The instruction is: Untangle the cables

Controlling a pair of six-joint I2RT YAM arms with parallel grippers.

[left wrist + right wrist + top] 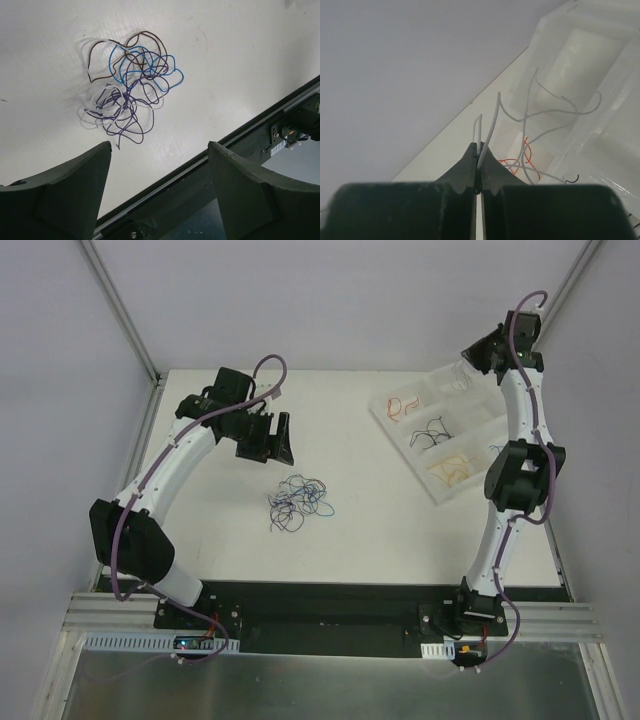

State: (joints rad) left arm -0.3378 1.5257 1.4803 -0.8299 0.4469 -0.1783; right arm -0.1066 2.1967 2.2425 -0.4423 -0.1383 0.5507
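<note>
Where the cables (pixel 298 502) lie: mid-frame, knotted on the bench (pixel 380 540).
Left tool (pixel 157 145): apart near them, ready to pick.
Right tool (pixel 480 150): clamped on white wire (pixel 491 125) over upper-right tray (pixel 580 45), probably sorting.

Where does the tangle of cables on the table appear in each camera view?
Top external: cable tangle mid-table, between the two arms.
Left wrist: cable tangle upper centre-left, beyond the open left gripper.
Right wrist: not in it; the right gripper pinches one white wire.
Shared landmark: the black rail along the table's near edge, seen in top and left wrist views.
</note>
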